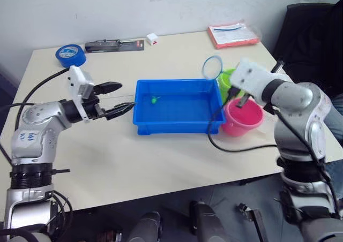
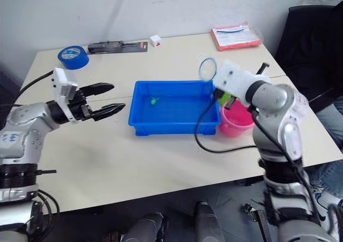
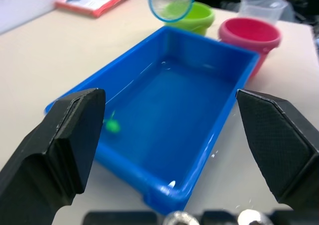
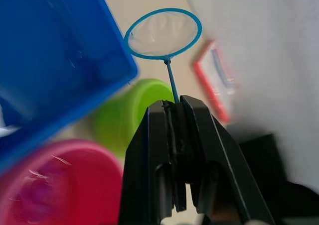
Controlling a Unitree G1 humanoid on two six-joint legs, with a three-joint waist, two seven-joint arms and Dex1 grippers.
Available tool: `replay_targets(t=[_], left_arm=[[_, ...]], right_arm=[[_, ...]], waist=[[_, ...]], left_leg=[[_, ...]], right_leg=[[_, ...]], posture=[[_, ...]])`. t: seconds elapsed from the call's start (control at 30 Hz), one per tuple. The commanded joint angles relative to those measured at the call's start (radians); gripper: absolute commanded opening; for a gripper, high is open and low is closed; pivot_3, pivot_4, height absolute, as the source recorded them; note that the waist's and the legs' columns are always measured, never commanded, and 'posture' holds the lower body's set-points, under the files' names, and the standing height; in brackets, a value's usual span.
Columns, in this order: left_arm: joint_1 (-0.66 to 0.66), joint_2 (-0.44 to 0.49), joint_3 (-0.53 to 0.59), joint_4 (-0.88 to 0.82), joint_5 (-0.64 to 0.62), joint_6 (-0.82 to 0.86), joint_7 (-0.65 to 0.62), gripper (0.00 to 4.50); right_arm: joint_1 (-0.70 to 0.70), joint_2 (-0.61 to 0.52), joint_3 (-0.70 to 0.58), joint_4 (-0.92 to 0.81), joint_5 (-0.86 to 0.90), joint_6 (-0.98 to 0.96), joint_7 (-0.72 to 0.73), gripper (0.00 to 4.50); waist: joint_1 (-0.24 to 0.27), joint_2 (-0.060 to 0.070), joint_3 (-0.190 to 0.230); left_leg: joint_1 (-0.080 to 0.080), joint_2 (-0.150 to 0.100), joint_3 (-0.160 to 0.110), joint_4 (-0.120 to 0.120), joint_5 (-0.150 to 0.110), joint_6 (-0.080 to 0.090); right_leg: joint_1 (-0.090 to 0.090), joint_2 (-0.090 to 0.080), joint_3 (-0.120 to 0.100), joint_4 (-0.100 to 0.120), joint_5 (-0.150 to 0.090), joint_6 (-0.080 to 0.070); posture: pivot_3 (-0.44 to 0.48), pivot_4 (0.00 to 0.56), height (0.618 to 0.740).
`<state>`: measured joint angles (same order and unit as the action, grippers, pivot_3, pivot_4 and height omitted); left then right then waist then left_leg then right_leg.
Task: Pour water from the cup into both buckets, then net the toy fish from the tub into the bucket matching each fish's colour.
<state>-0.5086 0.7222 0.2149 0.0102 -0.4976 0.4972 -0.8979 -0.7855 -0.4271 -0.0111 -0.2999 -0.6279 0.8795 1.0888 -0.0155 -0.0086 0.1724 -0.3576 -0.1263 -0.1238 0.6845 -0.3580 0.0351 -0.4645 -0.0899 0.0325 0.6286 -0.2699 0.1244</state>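
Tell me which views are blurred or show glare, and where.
Right wrist view: net hoop fairly sharp, tub and pink bucket close by badly blurred. Left wrist view: pale glints on the tub's wet rim, far clutter soft. Eye views: even light, no strong glare.

We see the lime green plastic bucket (image 1: 229, 80) partly hidden behind the right arm; its contents perhaps unreadable.
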Motion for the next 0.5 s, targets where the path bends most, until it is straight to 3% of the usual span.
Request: replay_targets(t=[0.03, 0.2, 0.5], left_arm=[[0.016, 0.02, 0.04, -0.081, -0.021, 0.062, 0.057, 4.5], [0.117, 0.092, 0.11, -0.205, -0.056, 0.235, 0.122, 4.5], [0.198, 0.114, 0.182, -0.274, -0.094, 0.369, 0.201, 4.5]], right_arm=[[-0.067, 0.005, -0.019, -0.014, 0.106, 0.274, 0.034, 0.78], [-0.13, 0.0, 0.048, 0.007, 0.33, 0.561, 0.07, 0.78], [-0.174, 0.026, 0.145, 0.127, 0.528, 0.577, -0.111, 0.78]], waist=[[0.002, 0.0, 0.0], [-0.006, 0.0, 0.0], [-0.014, 0.0, 0.0]], left_leg=[[0.0, 0.0, -0.001, 0.0, 0.0, 0.0], [0.0, -0.001, -0.002, -0.001, -0.001, 0.001], [0.0, -0.001, -0.001, -0.001, -0.001, 0.0]], right_leg=[[0.0, 0.0, -0.001, 0.0, 0.0, 0.0], [0.0, -0.003, -0.002, 0.0, 0.0, 0.0], [0.0, -0.004, -0.002, 0.0, 0.0, -0.001]], posture=[[0.0, 0.15, 0.74], [0.0, 0.15, 0.74], [0.0, 0.15, 0.74]])
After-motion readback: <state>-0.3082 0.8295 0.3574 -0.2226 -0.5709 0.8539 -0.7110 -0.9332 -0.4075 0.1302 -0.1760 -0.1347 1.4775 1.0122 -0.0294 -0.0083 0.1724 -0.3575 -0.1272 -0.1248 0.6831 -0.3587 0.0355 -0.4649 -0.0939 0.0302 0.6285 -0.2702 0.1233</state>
